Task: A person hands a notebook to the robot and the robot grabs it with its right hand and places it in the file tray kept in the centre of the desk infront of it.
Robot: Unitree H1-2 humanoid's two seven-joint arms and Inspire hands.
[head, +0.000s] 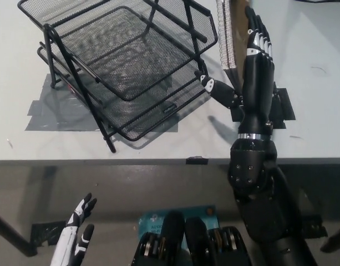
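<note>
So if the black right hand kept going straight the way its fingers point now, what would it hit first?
Probably the spiral-bound notebook: the right hand points up the picture, away from the robot, with the notebook right beside its fingers. Whether they already touch is unclear. The left hand rests low, below the desk edge.

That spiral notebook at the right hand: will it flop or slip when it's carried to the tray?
Probably fairly stiff: the notebook stands upright on edge beside the right hand without sagging. Its pages may fan open, since only the wire spiral binds them. Whether the hand has closed on it isn't visible.
</note>
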